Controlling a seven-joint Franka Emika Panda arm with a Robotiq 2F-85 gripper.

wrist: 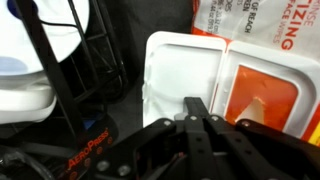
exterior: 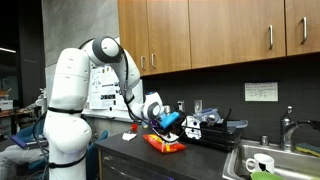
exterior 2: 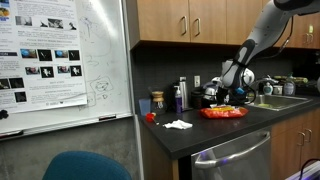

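**Entry: kitchen table, arm over wipes pack**

1. Wipes pack [wrist: 265, 100]: orange soft packet with a white panel [wrist: 180, 75] at one end, probably its dispensing flap. It lies flat on the dark table [exterior 2: 200, 135], printed face up, so the flap can be reached from above. Both exterior views show it close beside the dish rack, around the middle of the table's depth.

2. Gripper [wrist: 197, 108]: it is directly over the pack and points down at the seam between white panel and orange print. The jaws look pressed together. In an exterior view [exterior: 160, 116] it comes down over the pack; contact cannot be told.

3. Dish rack [wrist: 60, 85]: black wire, just beside the pack at its flap end. It holds white plates [wrist: 30, 60] on edge, likely to drain.

4. Sink [exterior: 270, 160]: beyond the rack from the pack, with a white mug [exterior: 258, 163] in the basin.

5. White cloth or tissue [exterior 2: 178, 124]: crumpled, well apart from the pack towards the whiteboard [exterior 2: 90, 60]. A small red thing [exterior 2: 150, 117] lies farther the same way, too small to name.
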